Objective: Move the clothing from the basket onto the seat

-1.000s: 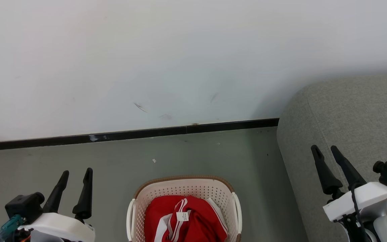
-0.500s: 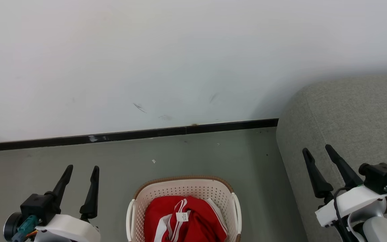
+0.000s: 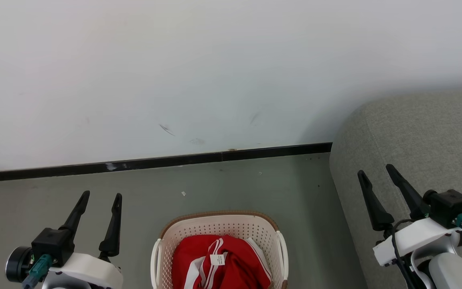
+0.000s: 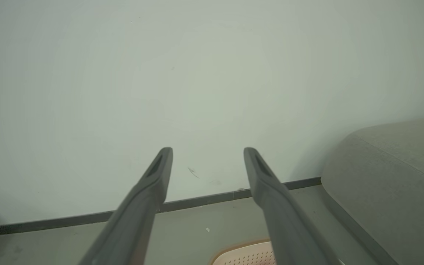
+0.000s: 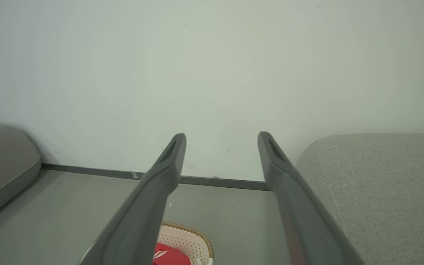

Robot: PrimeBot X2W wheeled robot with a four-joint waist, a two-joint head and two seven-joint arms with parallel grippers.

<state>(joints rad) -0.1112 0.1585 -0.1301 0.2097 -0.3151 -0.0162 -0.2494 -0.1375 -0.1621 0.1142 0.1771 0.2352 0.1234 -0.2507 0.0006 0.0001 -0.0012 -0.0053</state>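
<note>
Red clothing (image 3: 219,263) with white stripes and a small white tag lies heaped in the cream basket (image 3: 221,225) on the floor at the bottom centre of the head view. The grey seat (image 3: 419,132) rises to the right of the basket. My left gripper (image 3: 100,196) hangs open to the left of the basket, empty. My right gripper (image 3: 376,170) stands open over the seat's near edge, empty. The right wrist view catches the basket (image 5: 191,235), a bit of the clothing (image 5: 169,255) and the seat (image 5: 377,184). In the left wrist view the basket's rim (image 4: 241,247) and the seat (image 4: 396,176) appear.
A white wall (image 3: 215,72) with a black skirting strip (image 3: 155,161) runs behind the basket. Grey floor (image 3: 231,184) lies between wall and basket. A second grey cushion (image 5: 2,165) shows at the left of the right wrist view.
Both grippers have shifted slightly inward and up the head view, both still open. Basket and clothing have not moved.
</note>
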